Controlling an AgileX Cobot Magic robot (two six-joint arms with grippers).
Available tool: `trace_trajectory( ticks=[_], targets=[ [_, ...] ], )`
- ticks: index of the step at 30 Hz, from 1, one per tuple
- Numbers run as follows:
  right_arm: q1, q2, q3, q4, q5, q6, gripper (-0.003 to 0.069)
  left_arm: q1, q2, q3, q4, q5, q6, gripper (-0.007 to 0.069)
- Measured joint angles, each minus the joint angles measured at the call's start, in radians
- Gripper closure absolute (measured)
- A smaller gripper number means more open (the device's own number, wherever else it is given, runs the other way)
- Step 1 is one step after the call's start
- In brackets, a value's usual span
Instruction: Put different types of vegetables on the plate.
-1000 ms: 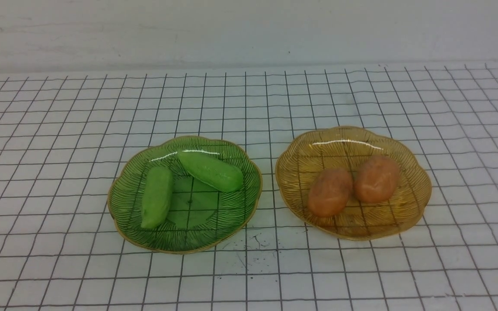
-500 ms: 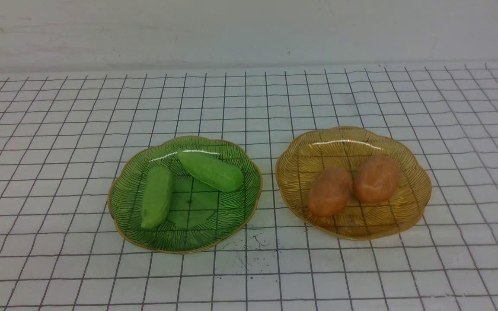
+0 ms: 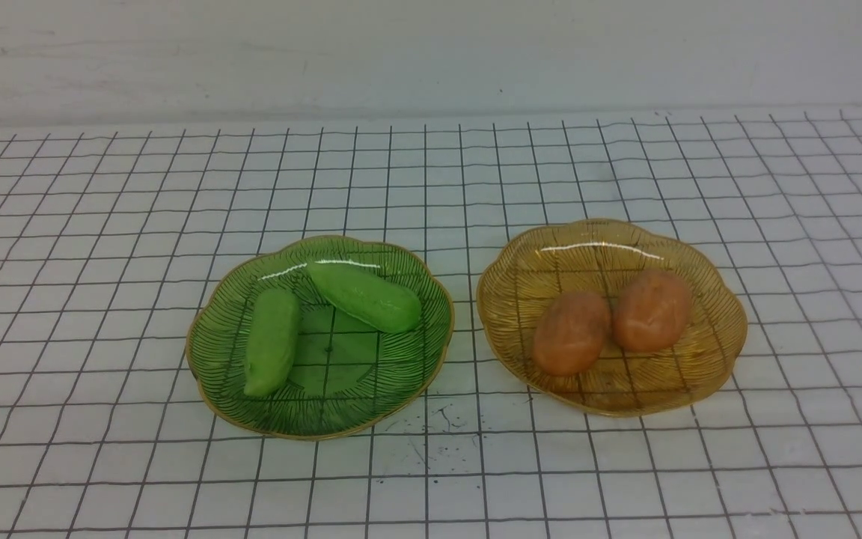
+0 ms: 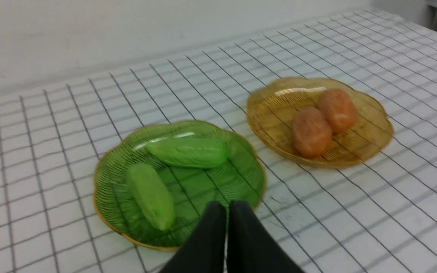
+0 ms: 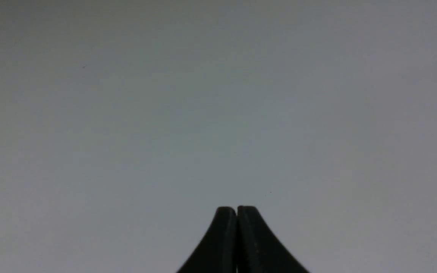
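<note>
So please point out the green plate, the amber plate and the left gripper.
green plate [image 3: 393, 374], front view, bare inner wall.
amber plate [image 3: 708, 352], front view, bare inner wall.
left gripper [image 4: 227, 206], left wrist view, midway between the shut fingertips.

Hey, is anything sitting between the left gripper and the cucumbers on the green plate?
Nothing visible does. In the left wrist view the left gripper, jaws closed, hangs by the green plate rim. Both cucumbers lie uncovered just beyond, with only bare plate between. The potatoes sit apart on the amber plate.
</note>
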Motion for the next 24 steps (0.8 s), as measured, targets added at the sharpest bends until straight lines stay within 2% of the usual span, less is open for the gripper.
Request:
trace_trajectory(
  ticks=[1,2,3,4,6,7,8,14,24],
  targets=[
    [0.0,0.0,0.0,0.0,0.0,0.0,0.0673,0.038,-0.02,0.039,-0.006,-0.042,0.007,0.0632],
    [0.0,0.0,0.0,0.0,0.0,0.0,0.0673,0.134,-0.054,0.124,-0.031,-0.118,0.015,0.0632],
    [0.0,0.0,0.0,0.0,0.0,0.0,0.0673,0.189,-0.077,0.181,-0.049,-0.154,0.017,0.0632],
    [0.0,0.0,0.0,0.0,0.0,0.0,0.0673,0.2,-0.087,0.204,-0.053,-0.167,0.017,0.0632],
    [0.0,0.0,0.0,0.0,0.0,0.0,0.0673,0.346,-0.162,0.368,-0.092,-0.229,0.023,0.0632],
    [0.0,0.0,0.0,0.0,0.0,0.0,0.0673,0.354,-0.162,0.378,-0.093,-0.233,0.023,0.0632],
    [0.0,0.0,0.0,0.0,0.0,0.0,0.0673,0.421,-0.207,0.453,-0.097,-0.245,0.024,0.0632],
    [0.0,0.0,0.0,0.0,0.0,0.0,0.0673,0.522,-0.269,0.624,-0.092,-0.267,0.031,0.0632],
    [0.0,0.0,0.0,0.001,0.0,0.0,0.0673,0.527,-0.27,0.637,-0.079,-0.312,0.057,0.0632]
  ],
)
